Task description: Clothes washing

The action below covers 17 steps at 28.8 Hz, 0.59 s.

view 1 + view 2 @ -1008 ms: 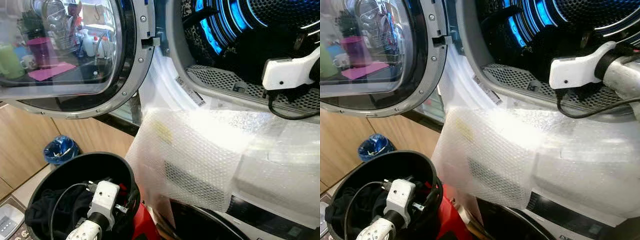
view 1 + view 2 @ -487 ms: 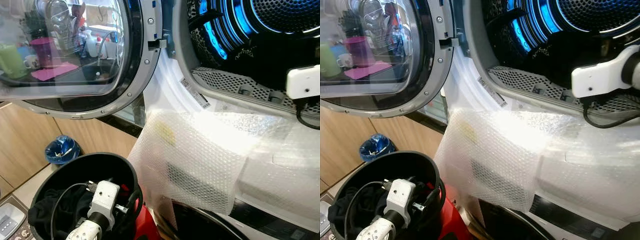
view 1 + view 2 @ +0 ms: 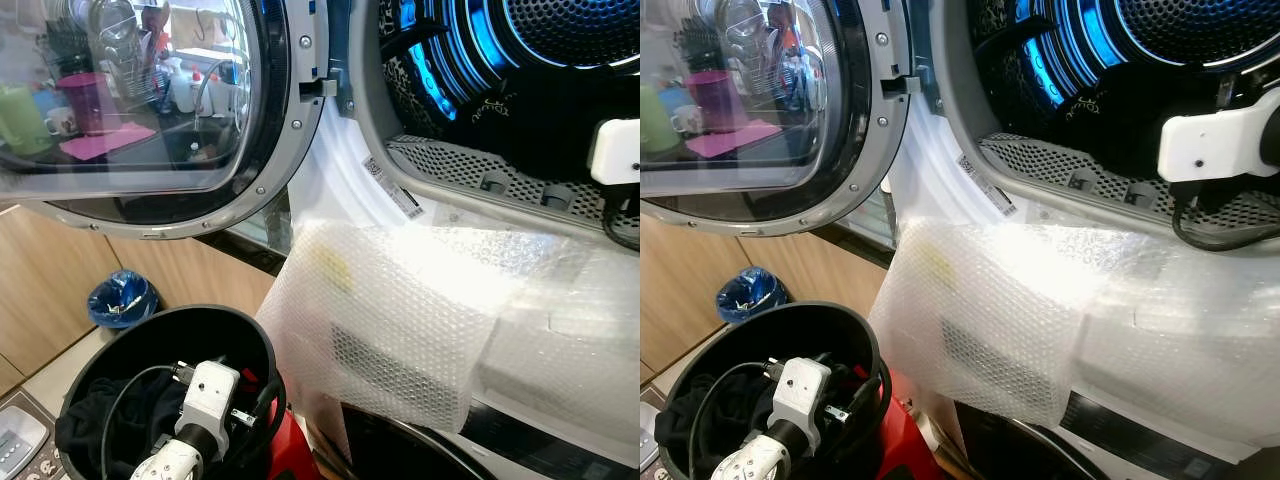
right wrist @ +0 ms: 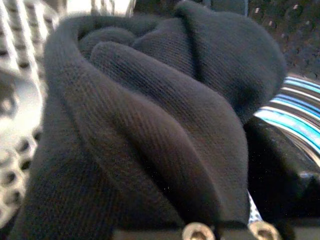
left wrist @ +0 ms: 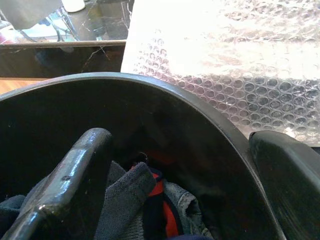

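Right hand (image 4: 200, 220) grips dark cloth (image 4: 150, 130) inside drum (image 3: 1160, 60); left hand (image 5: 175, 190) open in bucket (image 3: 230, 330)

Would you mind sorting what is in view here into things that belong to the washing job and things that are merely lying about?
Belonging to the job:
washing machine drum
open door
black laundry bucket with clothes
dark garment at the right gripper
left gripper over the bucket

Just lying about:
bubble wrap on the machine front
blue bin
wooden cabinets

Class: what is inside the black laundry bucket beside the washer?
Inside the black bucket: dark clothes, a grey and red garment, and the left gripper, fingers apart. Anything underneath is hidden.
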### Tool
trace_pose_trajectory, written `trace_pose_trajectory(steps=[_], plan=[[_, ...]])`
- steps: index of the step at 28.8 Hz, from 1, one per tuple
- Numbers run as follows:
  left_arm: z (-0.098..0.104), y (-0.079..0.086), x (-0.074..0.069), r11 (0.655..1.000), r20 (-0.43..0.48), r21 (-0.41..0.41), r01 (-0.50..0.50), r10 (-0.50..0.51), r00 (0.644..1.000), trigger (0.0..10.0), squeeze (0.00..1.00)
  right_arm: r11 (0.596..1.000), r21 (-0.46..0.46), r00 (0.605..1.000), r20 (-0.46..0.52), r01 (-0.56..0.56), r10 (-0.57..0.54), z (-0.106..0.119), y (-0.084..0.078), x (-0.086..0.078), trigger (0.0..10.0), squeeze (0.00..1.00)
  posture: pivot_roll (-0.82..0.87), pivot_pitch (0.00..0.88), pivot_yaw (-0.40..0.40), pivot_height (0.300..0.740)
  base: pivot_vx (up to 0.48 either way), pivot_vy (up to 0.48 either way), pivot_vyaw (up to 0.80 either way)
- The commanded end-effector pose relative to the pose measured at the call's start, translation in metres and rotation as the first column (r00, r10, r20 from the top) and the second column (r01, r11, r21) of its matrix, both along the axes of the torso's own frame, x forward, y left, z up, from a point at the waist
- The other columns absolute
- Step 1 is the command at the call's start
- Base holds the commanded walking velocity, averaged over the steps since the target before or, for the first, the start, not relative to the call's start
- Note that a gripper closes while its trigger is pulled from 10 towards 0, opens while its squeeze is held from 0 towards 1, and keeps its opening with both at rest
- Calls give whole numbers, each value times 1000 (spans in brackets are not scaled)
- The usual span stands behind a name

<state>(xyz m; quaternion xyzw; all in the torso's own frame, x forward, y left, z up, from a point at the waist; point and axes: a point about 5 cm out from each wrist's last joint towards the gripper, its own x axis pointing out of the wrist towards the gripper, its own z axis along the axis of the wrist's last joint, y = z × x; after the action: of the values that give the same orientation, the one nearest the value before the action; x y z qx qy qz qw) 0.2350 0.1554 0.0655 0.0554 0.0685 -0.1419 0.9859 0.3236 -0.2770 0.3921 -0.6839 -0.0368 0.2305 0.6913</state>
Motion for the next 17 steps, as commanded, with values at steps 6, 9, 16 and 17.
trace_pose_trajectory(steps=[6, 9, 16, 17], plan=[[0, 12, 0, 999, -3, 23, -38, 38, 999, 10000, 0, 976, 154, 966, -184, -156, 184, -17, 14, 2, 10000, 0, -38, 71, 75, 740, 0, 0, 0], [0, 12, 1, 999, -1, 20, -38, 38, 999, 10000, 0, 959, 213, 951, -205, -186, 230, -19, 18, 3, 10000, 0, -36, 72, 75, 740, 0, 0, 0], [0, 12, 1, 999, -2, 19, -38, 38, 999, 10000, 0, 904, 318, 857, -339, -284, 389, -37, 32, 1, 10000, 0, -33, 71, 76, 740, 0, 0, 0], [0, 12, 1, 999, -2, 19, -37, 37, 999, 10000, 0, 892, 343, 850, -332, -296, 409, -36, 34, 2, 10000, 0, -31, 71, 78, 740, 0, 0, 0]])
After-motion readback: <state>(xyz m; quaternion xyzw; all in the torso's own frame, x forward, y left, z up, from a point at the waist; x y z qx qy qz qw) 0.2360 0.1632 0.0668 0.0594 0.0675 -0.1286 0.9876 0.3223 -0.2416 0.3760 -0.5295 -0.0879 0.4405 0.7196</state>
